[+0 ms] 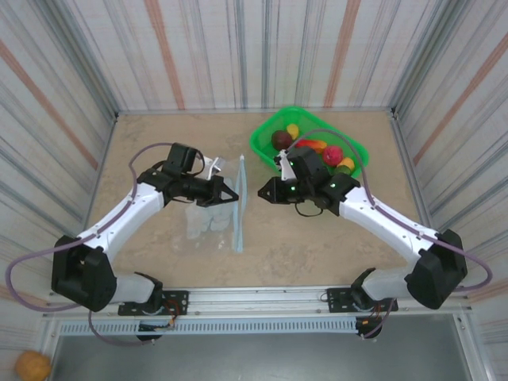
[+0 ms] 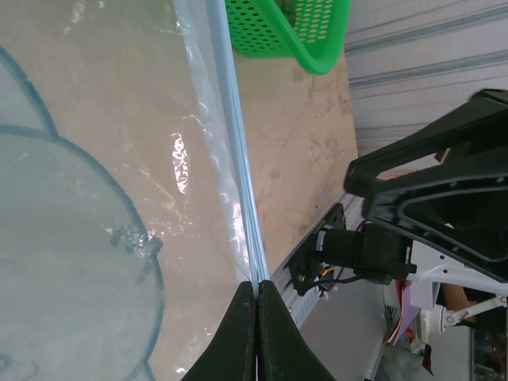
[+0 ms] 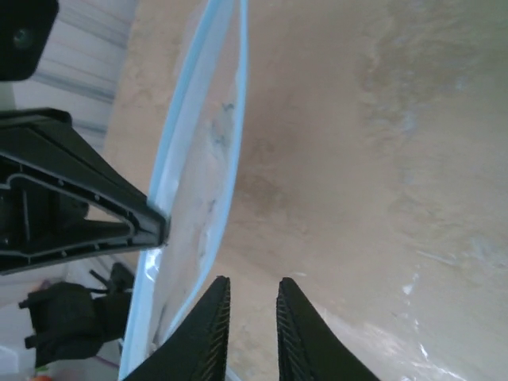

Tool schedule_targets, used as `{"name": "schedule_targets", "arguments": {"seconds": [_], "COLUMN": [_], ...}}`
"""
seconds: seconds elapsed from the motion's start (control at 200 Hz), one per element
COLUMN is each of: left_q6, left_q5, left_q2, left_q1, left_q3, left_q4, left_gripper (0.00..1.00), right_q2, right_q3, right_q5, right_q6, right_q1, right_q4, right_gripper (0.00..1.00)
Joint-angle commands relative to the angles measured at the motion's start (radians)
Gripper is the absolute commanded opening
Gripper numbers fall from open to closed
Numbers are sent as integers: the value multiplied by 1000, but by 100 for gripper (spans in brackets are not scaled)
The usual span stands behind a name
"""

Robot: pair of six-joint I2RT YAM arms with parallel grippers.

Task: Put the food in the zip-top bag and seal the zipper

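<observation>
Our left gripper (image 2: 255, 286) pinches the zipper (image 2: 242, 175). Right gripper (image 3: 252, 284) hovers empty, jaws slightly apart, bag (image 3: 205, 159) just left.

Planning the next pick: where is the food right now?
In the top view, the food lies in the green tray at the table's back, just right of centre, just behind the right gripper.

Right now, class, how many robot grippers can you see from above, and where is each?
2. The left gripper is mid-table, shut on the zipper of the zip-top bag; the right gripper hangs just right of it, near the green tray.
</observation>
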Motion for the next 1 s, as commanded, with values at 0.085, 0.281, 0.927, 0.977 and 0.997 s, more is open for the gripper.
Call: {"name": "schedule_targets", "arguments": {"seconds": [0.085,0.281,0.927,0.977,0.997], "left_q6": [92,142,220,221,222], "left_q5": [-6,-32,-355,-374,-379], "left_q2": [-40,-47,-85,-95,-97], "left_q1": [-19,-39,-141,-131,-129], "left_q3": [54,112,346,349,349], "left_q4": [-126,-192,-369,-378,-381], "left_gripper": [0,0,0,0,0], "right_q2": [56,125,187,175,169], "right_q3": [90,123,103,89,85], "right_q5": [-50,-31,223,249,258], "right_q6": [71,90,204,196,192], "right_q1": [46,72,111,112,109], "right_q4": [65,50,12,1,-3], "right_gripper": [7,6,6,6,6]}}
